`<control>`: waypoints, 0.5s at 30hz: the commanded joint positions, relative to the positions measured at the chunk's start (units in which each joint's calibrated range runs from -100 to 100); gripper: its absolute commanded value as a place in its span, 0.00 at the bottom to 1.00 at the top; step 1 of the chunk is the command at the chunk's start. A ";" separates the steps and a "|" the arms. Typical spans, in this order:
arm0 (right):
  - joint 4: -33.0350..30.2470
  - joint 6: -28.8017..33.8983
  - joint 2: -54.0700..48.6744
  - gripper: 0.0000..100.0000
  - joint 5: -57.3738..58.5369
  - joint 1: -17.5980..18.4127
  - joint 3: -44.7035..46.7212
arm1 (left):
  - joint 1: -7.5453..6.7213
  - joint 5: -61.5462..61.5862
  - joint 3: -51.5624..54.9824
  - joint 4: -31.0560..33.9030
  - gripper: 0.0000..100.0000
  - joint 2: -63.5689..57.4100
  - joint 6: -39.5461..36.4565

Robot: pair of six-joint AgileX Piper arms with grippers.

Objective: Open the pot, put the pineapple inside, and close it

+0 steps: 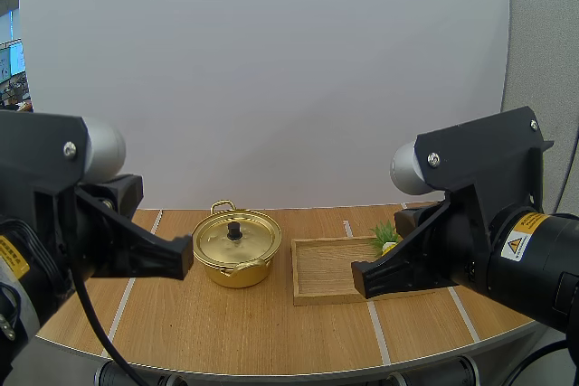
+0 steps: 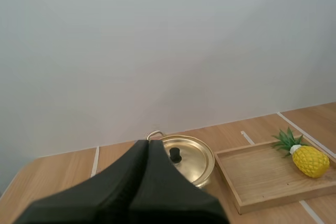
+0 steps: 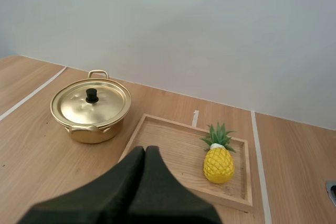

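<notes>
Your left gripper and right gripper are both closed on nothing, and with the lidded pot just beside the tray at its left edge and the pineapple toward its far right corner, an off-centre pinch could slip off the lid's small knob.

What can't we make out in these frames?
1. Pot contents, every view: the lid is on.
2. Pineapple body, high view: behind the right gripper; mostly leaves show.
3. Pot's near side, left wrist view: behind the shut left gripper.
</notes>
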 commanded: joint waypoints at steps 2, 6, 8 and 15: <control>-6.88 7.96 0.00 0.00 0.43 -0.01 -0.55 | 0.10 2.45 -0.39 -0.12 0.00 0.00 -0.18; -11.13 12.03 1.79 0.00 0.43 -0.01 -0.55 | 0.10 1.80 -0.39 -0.12 0.00 0.25 -0.18; -11.26 12.03 3.88 0.00 0.43 -0.01 -0.55 | 0.10 0.89 -0.39 -0.12 0.00 2.25 -0.18; -11.26 12.03 13.50 0.00 0.43 -0.01 -0.55 | 0.10 -3.89 -0.39 -0.12 0.00 13.26 -0.02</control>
